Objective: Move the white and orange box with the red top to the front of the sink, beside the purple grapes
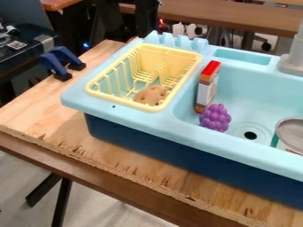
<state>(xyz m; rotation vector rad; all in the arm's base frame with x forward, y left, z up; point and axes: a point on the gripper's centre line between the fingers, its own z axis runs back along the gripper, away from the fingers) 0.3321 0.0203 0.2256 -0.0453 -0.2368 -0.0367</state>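
Sink basin, near L corner: grapes in front of box, long axis approx vert. Gripper state: can't tell.

- The cookie, round and tan with darker spots, lies inside the yellow dish rack, at its near end, with its spotted face showing.
- The box, narrow, with a red top, an orange-brown band below that, a pale middle and a brown foot, stands on end to the right of the rack.
- The grapes, a bumpy purple bunch, lie to the right of the rack's near end.
- The can, with a round grey top and a white and green side, stands upright well to the right of the rack, partly cut off.
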